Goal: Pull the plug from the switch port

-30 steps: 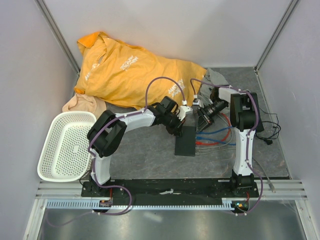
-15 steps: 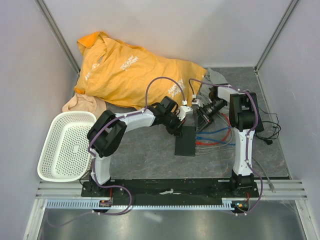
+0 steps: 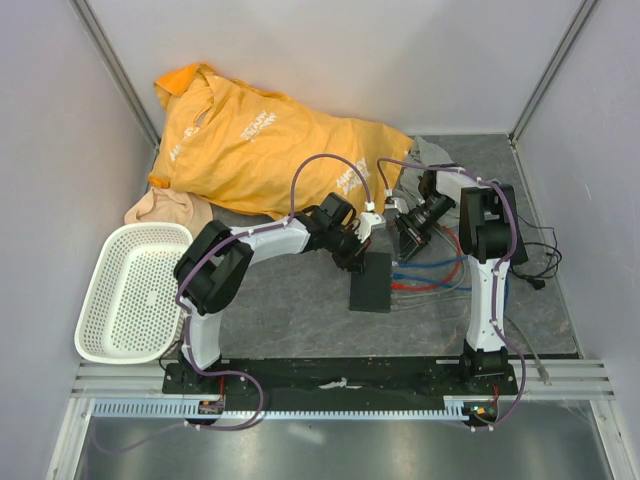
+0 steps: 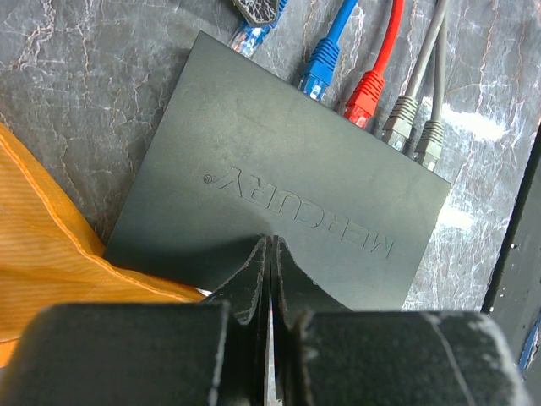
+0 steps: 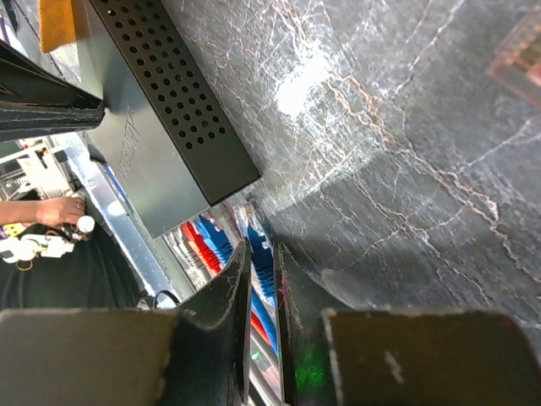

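Switch (image 3: 371, 283) lies flat on the table (image 3: 290, 300) between the arms, port edge (image 4: 283, 72) toward the right arm. At the end of that edge is the plug (image 4: 245, 38), then a blue plug (image 4: 319, 69), red plug (image 4: 365, 97) and two grey plugs (image 4: 401, 118). Cannot tell if the end plug is seated. Right gripper (image 5: 260, 247) is narrow, with the blue cable (image 5: 260, 288) in the gap, apparently pinched. Left gripper (image 4: 269, 247) is closed, its tips on the switch top. An orange shirt (image 3: 260, 140) lies behind.
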